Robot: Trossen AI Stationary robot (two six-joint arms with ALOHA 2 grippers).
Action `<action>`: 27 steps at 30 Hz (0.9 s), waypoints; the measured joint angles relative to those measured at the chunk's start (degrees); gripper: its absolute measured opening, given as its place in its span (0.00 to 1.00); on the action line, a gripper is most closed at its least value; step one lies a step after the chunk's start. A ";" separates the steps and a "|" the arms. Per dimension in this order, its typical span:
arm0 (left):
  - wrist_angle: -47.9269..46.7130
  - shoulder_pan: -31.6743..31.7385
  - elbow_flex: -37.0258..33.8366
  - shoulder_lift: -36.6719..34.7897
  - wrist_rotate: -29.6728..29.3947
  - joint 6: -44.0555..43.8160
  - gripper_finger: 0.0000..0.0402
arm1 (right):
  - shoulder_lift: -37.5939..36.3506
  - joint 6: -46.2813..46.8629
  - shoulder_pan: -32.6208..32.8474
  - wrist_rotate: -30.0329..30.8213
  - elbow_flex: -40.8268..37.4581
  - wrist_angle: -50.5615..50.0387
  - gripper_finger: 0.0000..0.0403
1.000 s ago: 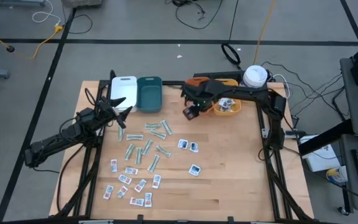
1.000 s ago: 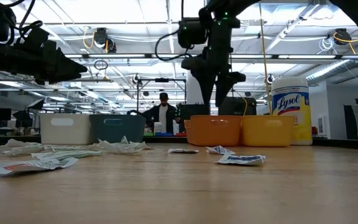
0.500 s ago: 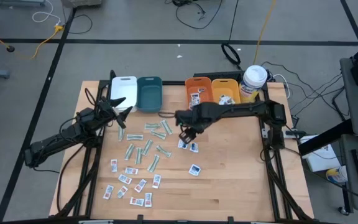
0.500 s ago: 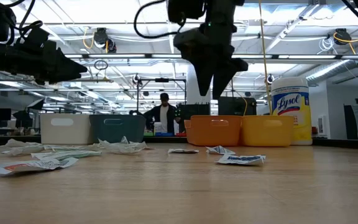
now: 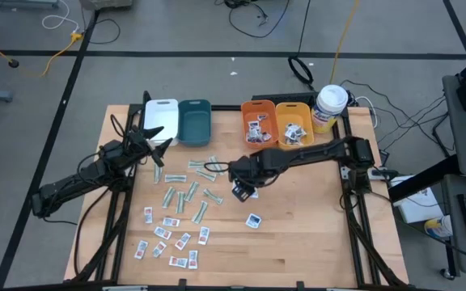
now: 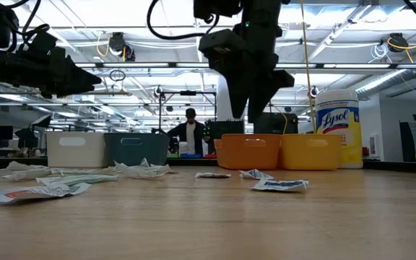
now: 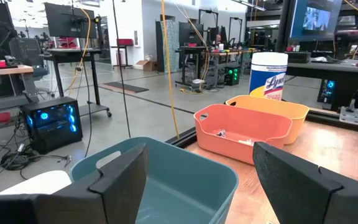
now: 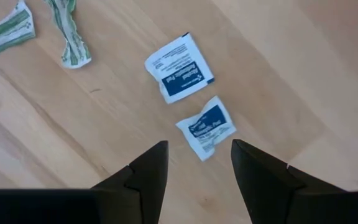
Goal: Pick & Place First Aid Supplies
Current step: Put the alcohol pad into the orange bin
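The first aid supplies lie loose on the wooden table (image 5: 298, 234): pale-green strips (image 5: 191, 191), small white packets with red print (image 5: 168, 239), and white packets with blue print (image 5: 253, 220). My right gripper (image 8: 199, 163) hangs open, pointing steeply down, a little above two blue-print packets (image 8: 179, 67) (image 8: 207, 127); nothing is between its fingers. In the low view it hangs well clear of the tabletop (image 6: 251, 108). My left gripper (image 5: 155, 147) waits open and level at the far left, facing the teal bin (image 7: 166, 180).
A row stands along the far edge: white bin (image 5: 160, 117), teal bin (image 5: 194, 121), orange bin (image 5: 257, 121) and yellow bin (image 5: 294, 126), both with packets inside, then a white canister (image 5: 331, 101). A person (image 6: 189, 133) stands in the room beyond.
My right gripper has swung from beside the orange bin toward the table's near edge and now hangs over the two blue-print packets, its wrist rolled a little. The packets on the table have not moved.
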 joint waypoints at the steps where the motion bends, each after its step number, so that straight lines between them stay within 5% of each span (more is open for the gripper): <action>1: 0.00 0.00 0.00 0.00 0.00 0.00 0.74 | 0.00 0.46 0.16 0.04 -0.93 1.10 0.42; 15: 0.00 0.00 0.00 0.00 0.02 -0.01 0.74 | 1.75 2.62 1.18 0.05 -13.60 14.16 0.42; 27: -0.02 0.00 0.00 0.02 0.02 -0.01 0.74 | 4.43 -0.64 1.22 1.54 -14.13 15.26 0.36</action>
